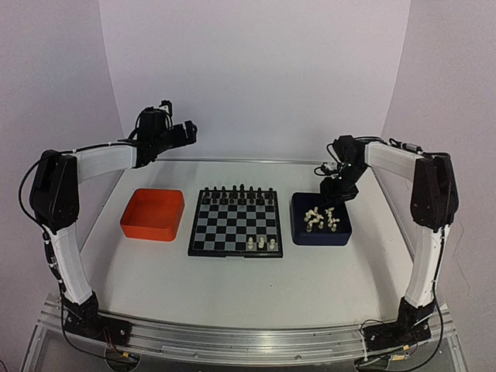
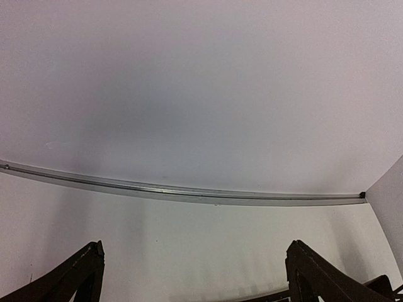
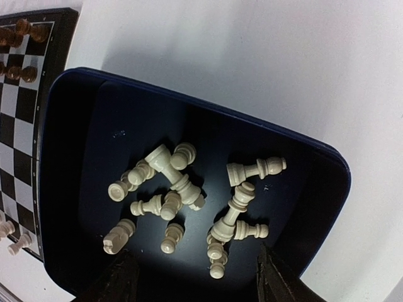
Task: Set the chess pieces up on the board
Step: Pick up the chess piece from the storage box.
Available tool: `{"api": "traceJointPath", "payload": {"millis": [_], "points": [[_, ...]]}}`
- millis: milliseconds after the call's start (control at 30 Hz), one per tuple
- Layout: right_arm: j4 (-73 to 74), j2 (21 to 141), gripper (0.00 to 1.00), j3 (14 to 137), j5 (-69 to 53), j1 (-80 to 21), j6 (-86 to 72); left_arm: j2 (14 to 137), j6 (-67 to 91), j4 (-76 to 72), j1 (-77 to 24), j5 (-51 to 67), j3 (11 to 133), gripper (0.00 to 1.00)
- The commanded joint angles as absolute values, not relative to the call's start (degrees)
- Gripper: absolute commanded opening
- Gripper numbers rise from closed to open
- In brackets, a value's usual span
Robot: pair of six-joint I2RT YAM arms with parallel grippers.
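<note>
The right gripper (image 3: 195,263), jaws apart, hovers over the chess pieces (image 3: 165,161) in the blue tray (image 3: 79,135) near the counter's (image 1: 155,267) right edge. The left gripper (image 2: 195,246), jaws also apart, hangs above the far-left corner.

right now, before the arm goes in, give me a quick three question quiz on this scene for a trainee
1. Where do most of the cream-white chess pieces lie?
A. in the orange tray
B. in the dark blue tray
C. on the table
2. True or false: the right gripper is shut on a piece.
3. How many cream-white pieces stand on the board?

Key: 1. B. 2. False: it is open above the tray, with nothing between its fingers. 3. Three, on the near row.
</note>
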State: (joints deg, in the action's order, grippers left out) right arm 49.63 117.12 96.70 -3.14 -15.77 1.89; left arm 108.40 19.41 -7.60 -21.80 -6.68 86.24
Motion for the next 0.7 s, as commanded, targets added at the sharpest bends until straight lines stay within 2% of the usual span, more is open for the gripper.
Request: {"api": "traceJointPath", "payload": {"millis": [0, 467, 667], "points": [[50.74, 119.12, 0.57, 99.33, -2.04, -15.56, -1.9, 107.81, 19.02, -9.32, -21.8, -7.18, 88.09, 1.0], [50.88, 122.03, 0.46, 99.51, -2.22, -15.56, -3.97, 105.36, 19.3, -10.05, -21.8, -7.97, 85.32, 1.0], [51.2, 123.28, 0.45, 99.41, -0.71, -15.56, -4.14, 104.02, 19.59, -10.55, -21.8, -8.14, 83.8, 1.0]]}}
